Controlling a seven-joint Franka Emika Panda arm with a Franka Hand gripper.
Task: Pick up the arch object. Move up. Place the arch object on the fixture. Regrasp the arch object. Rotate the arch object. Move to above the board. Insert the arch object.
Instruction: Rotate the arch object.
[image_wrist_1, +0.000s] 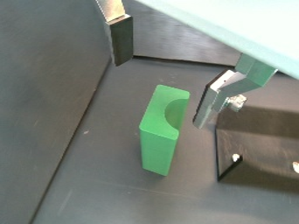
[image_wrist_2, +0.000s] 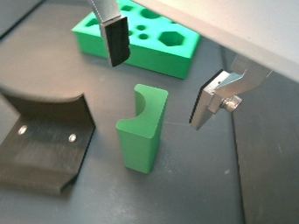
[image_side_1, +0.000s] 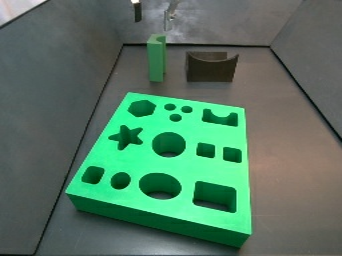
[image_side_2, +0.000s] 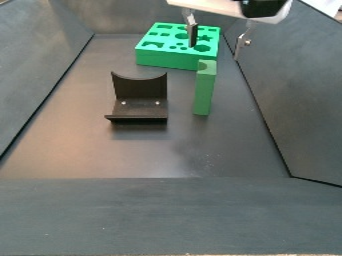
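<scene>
The arch object (image_side_1: 156, 57) is a bright green block standing upright on the dark floor, curved notch in one side (image_wrist_1: 162, 133) (image_wrist_2: 140, 131) (image_side_2: 205, 88). My gripper (image_wrist_1: 170, 74) hovers above it, open, one of its fingers (image_wrist_2: 115, 39) on each side and nothing between them. In a side view the gripper (image_side_2: 218, 35) hangs just over the block's top. The fixture (image_side_2: 136, 97), a dark scooped block, stands beside the arch object (image_side_1: 209, 65) (image_wrist_2: 47, 140). The board (image_side_1: 144, 162), a large green slab with shaped cutouts, lies apart from both (image_wrist_2: 176, 57) (image_side_2: 158, 58).
Dark sloping walls (image_side_2: 54, 70) enclose the floor on both sides, and a back wall (image_side_1: 201, 20) rises close behind the arch object and fixture.
</scene>
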